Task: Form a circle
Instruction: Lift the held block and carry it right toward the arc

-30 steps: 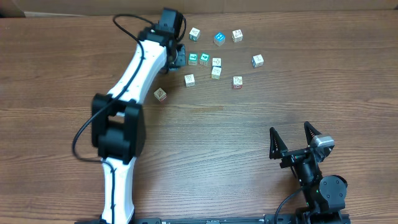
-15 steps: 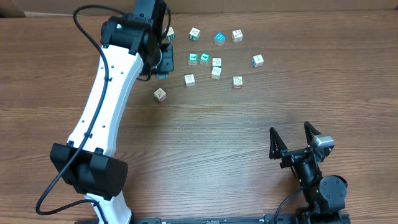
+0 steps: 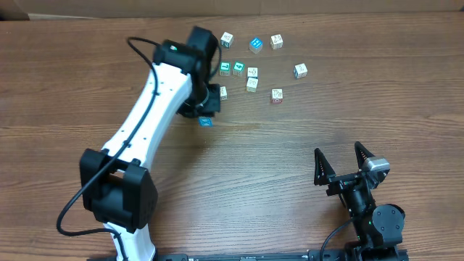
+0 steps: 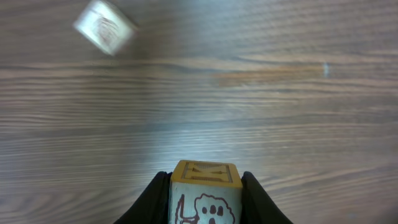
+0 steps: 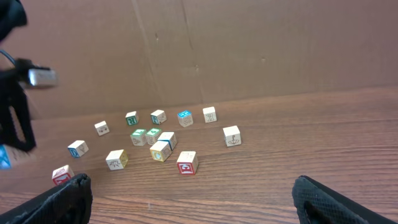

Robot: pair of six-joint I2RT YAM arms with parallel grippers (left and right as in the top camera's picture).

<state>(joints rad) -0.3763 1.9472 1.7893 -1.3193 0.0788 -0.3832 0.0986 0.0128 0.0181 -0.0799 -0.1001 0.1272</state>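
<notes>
The left gripper (image 3: 206, 109) hangs just left of the pack, clamped on one cube (image 4: 205, 194) high over the wood. Four cubes (image 3: 238, 69) huddle mid-pack near the far edge of the worktop (image 3: 290, 145), with others scattered around them. The right gripper (image 3: 339, 165) sits wide open at the near right, well apart, with broad open wood between.

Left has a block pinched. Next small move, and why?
Probably carry the held cube toward the loose cluster and set it down against those cubes. The left gripper is shut on it, away from the group, and the cubes lie scattered, with no ring yet.
</notes>
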